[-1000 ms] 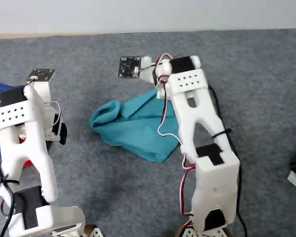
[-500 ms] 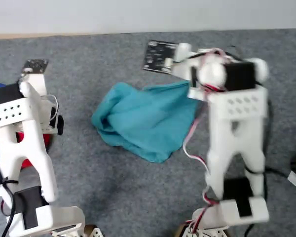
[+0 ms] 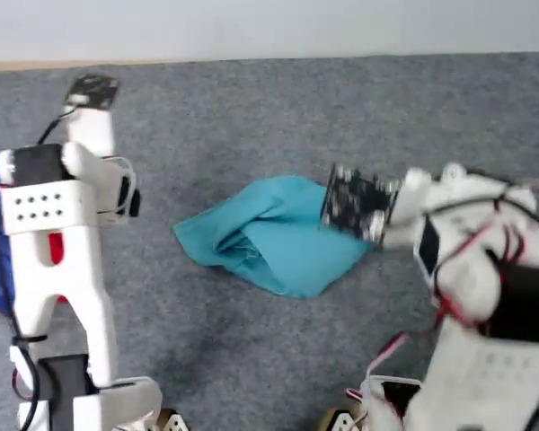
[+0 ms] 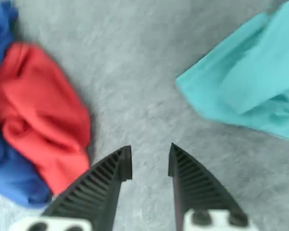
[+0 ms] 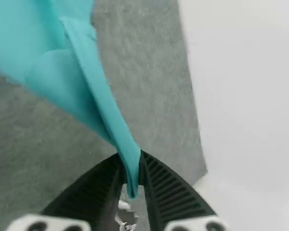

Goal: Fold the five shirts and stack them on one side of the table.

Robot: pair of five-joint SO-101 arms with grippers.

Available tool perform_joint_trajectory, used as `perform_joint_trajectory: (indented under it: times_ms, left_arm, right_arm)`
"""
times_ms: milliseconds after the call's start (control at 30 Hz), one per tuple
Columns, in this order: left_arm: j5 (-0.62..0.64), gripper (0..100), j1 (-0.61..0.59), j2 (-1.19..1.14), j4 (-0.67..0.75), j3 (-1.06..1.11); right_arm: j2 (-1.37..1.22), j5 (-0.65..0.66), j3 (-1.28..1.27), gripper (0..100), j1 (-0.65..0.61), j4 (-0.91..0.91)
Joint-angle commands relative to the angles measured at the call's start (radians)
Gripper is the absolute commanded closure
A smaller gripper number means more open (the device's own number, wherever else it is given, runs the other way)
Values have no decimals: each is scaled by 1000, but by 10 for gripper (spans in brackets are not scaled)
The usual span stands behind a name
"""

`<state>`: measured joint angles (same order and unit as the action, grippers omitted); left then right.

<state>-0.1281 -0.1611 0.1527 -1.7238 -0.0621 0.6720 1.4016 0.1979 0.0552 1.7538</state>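
Bare grey, felt-like worktop (image 3: pixel 251 108) all round the crumpled teal shirt (image 3: pixel 269 238) near the middle; soft red shirt (image 4: pixel 43 125) and blue shirt (image 4: pixel 12 180) heaped at the left edge. Right tool (image 5: pixel 131 164) clamped on a taut teal fold at that shirt's right side. Left tool (image 4: pixel 149 154) slightly apart and empty, pointing down over worktop between red and teal cloth.

1. A grey, felt-covered desk (image 3: pixel 251 108) is carrying the clothes.
2. A teal shirt (image 3: pixel 269 238) is lying crumpled near its middle.
3. A red shirt (image 4: pixel 43 120) and a blue shirt (image 4: pixel 14 178) are lying bunched together, touching, at its left edge.
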Motion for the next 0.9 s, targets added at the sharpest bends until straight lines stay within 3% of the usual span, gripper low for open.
perform_joint_trajectory:
  times_ms: [0, 200, 500, 867]
  left_arm:
    - [6, 870, 83, 29, 95, -33]
    - [3, 866, 178, -192, 196, -93]
    - [2, 786, 327, -563, 190, -440]
    - [2, 757, 459, -922, 106, -851]
  right_arm:
    - [134, 32, -183, 988, 28, 41]
    - [282, 26, -414, 988, 27, 39]
    - [401, -75, -583, 988, 30, 31]
    - [412, -229, -594, 988, 30, 35]
